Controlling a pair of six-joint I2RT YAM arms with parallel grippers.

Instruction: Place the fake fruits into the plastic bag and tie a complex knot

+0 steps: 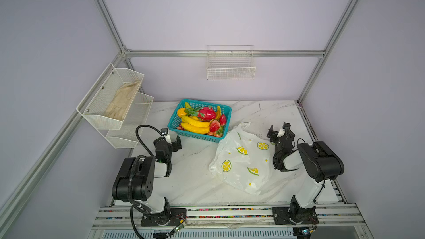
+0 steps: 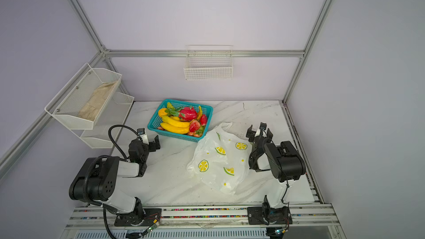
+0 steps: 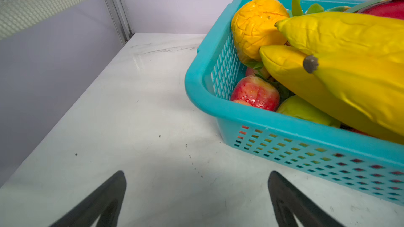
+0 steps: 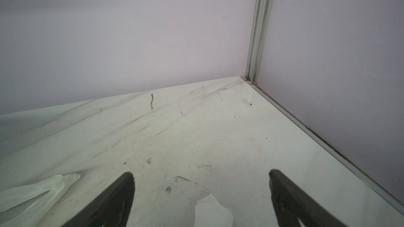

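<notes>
Glossy plastic fake fruits (image 1: 207, 113), their long yellow bananas (image 1: 195, 126) lying 10-to-4 o'clock, fill the teal plastic mesh basket (image 1: 195, 135) at 2 o'clock from the left jaws; these stand released, empty, nearer. The flat lemon-printed white plastic bag (image 1: 241, 159) lies on the marble bench (image 1: 190, 180) at 8 o'clock from the released right jaws.

The left arm (image 1: 138, 180) and right arm (image 1: 319, 164) have white links and bulky black joints. A black ribbed cable (image 1: 139, 137) arcs off the left; black base plates (image 1: 177, 214) sit bolted on the rail (image 1: 230, 213).
</notes>
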